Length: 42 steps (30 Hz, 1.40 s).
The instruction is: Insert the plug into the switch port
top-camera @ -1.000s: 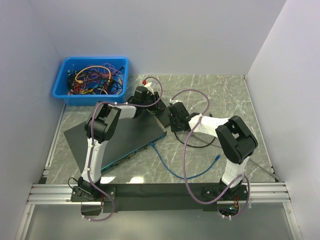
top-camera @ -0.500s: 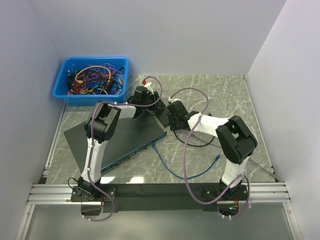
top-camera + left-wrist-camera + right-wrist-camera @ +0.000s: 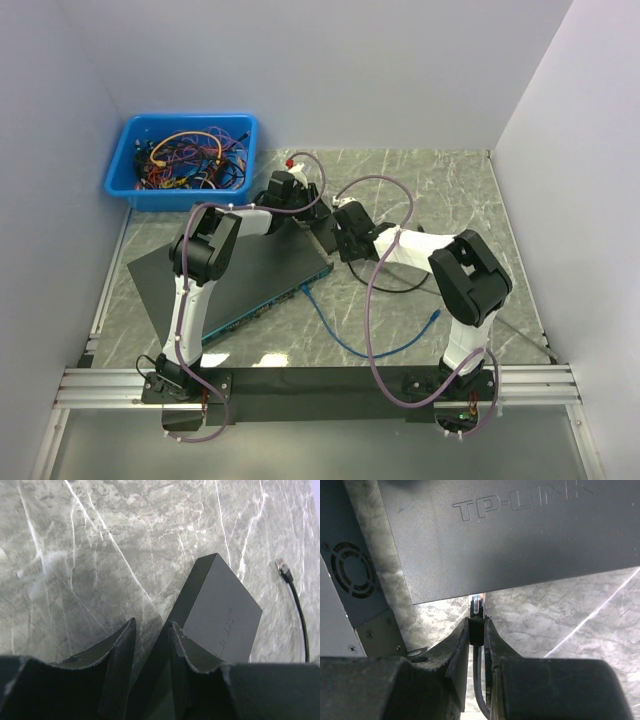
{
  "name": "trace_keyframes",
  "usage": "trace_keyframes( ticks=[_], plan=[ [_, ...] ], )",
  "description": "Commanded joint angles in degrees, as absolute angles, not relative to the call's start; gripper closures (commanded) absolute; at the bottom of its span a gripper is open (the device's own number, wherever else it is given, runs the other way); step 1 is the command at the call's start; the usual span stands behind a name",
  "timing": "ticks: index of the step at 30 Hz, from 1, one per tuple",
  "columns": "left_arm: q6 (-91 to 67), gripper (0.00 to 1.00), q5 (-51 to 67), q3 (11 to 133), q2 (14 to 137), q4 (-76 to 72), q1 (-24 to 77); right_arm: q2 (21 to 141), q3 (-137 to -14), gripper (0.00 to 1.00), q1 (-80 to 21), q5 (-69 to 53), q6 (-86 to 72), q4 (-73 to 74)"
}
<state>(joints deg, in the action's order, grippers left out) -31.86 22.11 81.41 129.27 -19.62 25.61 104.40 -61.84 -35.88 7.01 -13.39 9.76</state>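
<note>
The small black TP-LINK switch [image 3: 325,230] lies on the marble table between my two grippers. My left gripper [image 3: 290,203] is closing around its far edge; in the left wrist view the fingers [image 3: 120,655] straddle the side wall of the switch [image 3: 225,612]. My right gripper [image 3: 345,237] is shut on the black plug [image 3: 477,628] of a black cable [image 3: 400,285]. The plug's clear tip [image 3: 477,605] sits right at the lower edge of the switch [image 3: 510,535]. The port itself is hidden under that edge.
A large flat grey device [image 3: 240,270] with a fan grille [image 3: 347,572] lies just left of the small switch, with a blue cable [image 3: 350,335] plugged into it. A blue bin [image 3: 185,160] of cables stands at the back left. Another loose plug [image 3: 283,568] lies beyond the switch.
My right gripper has moved slightly to the left with the plug, closer to the small switch. The left gripper has stayed put.
</note>
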Motion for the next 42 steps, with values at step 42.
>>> trace_keyframes(
  ticks=[42],
  plan=[
    [-15.1,0.64,42.7,81.3,133.2,-3.1,30.0,112.4,-74.3,1.00,-34.3,10.2,-4.1,-7.6]
  ],
)
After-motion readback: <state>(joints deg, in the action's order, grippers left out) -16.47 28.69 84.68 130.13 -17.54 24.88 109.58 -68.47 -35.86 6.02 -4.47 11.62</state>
